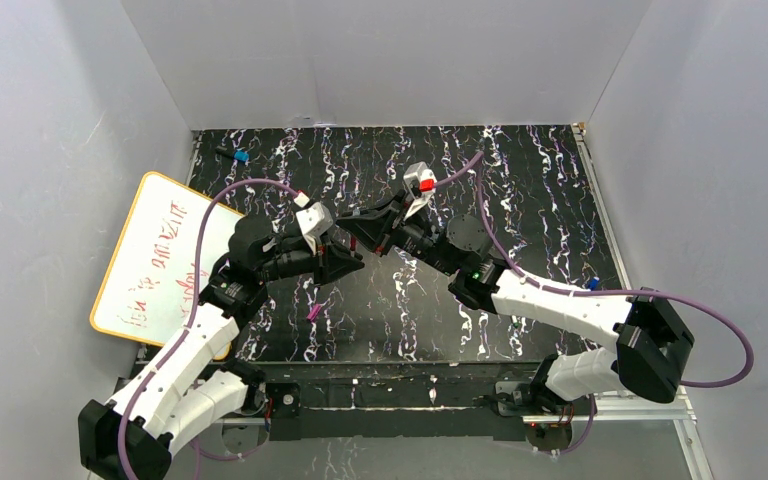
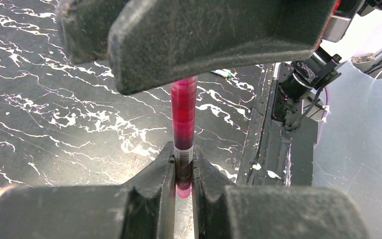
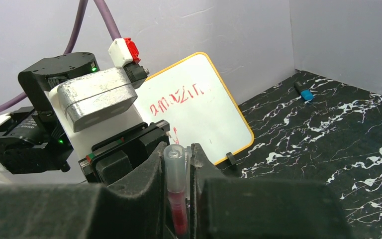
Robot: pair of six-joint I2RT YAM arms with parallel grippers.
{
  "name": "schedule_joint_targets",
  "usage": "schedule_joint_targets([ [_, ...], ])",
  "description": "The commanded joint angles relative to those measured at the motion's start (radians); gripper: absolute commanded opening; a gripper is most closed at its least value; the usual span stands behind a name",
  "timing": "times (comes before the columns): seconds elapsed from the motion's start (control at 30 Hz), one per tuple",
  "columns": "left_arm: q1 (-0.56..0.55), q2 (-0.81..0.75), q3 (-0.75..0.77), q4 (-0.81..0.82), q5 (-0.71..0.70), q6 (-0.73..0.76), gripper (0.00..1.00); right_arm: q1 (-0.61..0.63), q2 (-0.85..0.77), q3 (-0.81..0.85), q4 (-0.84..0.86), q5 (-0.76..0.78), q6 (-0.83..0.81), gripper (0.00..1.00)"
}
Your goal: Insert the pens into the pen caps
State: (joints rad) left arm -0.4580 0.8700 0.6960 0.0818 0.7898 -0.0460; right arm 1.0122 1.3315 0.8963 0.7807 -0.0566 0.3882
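Mid-air over the tabletop (image 1: 410, 300) centre, L claw (image 2: 183, 167) pinches the magenta pen (image 2: 184, 114) by its labelled end, R claw (image 3: 178, 152) nips the pen's pale far end, arms nose-to-nose, prob. to pass the pen across.

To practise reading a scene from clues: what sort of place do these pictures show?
Probably a robotics lab test cell: left arm and right arm bolted to a metal frame, a black marbled table walled by white panels, a whiteboard with red writing.
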Motion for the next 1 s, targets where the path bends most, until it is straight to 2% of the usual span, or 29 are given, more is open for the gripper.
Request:
schedule_joint_targets([
  [0.0,-0.005,-0.015,-0.007,0.016,0.008,0.000,0.00,0.004,-0.009,0.047,0.048,-0.015,-0.007,0.01],
  [0.23,-0.005,-0.031,-0.005,0.016,-0.017,0.001,0.00,0.004,-0.008,0.010,0.054,-0.012,-0.006,0.01],
  [0.63,-0.004,-0.020,0.034,-0.008,-0.044,0.041,0.00,0.005,-0.008,-0.067,-0.033,-0.030,0.016,0.01],
  [0.97,-0.002,0.000,0.075,0.007,-0.062,0.042,0.00,0.005,0.014,-0.118,-0.005,-0.049,0.053,0.01],
])
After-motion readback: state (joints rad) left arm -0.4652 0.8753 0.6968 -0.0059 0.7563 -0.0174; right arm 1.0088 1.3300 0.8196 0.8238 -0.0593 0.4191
